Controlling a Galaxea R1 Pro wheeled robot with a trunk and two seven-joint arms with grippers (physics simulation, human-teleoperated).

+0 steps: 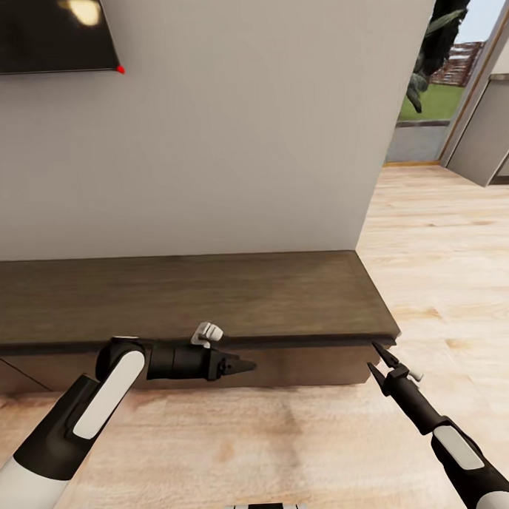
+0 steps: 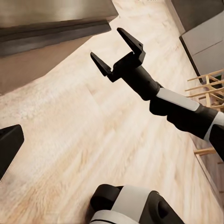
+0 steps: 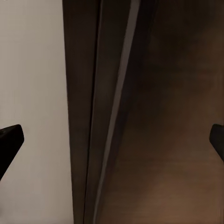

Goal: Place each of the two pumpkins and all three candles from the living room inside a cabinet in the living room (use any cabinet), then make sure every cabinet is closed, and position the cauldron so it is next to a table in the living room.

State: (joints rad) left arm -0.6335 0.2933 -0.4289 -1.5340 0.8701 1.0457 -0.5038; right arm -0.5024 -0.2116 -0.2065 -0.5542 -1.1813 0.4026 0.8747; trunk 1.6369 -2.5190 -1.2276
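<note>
Facing a pale wall (image 1: 227, 137), the head view takes in, from left to right, the corner of a dark screen (image 1: 45, 34) with a small red dot at its lower edge, the long dark-brown cabinet (image 1: 212, 293) against the wall, and pale wood floor (image 1: 447, 261) running towards an open doorway (image 1: 432, 91) with greenery outside. No writing or label can be read anywhere. The left claw (image 1: 244, 365) lies level in front of the cabinet's front, pointing right; whether it is released or clenched cannot be told. The right claw (image 1: 379, 359) is released, its two fingers spread and empty, just beside the cabinet's right end. The left wrist view shows the same spread right claw (image 2: 116, 49) above the floor.
</note>
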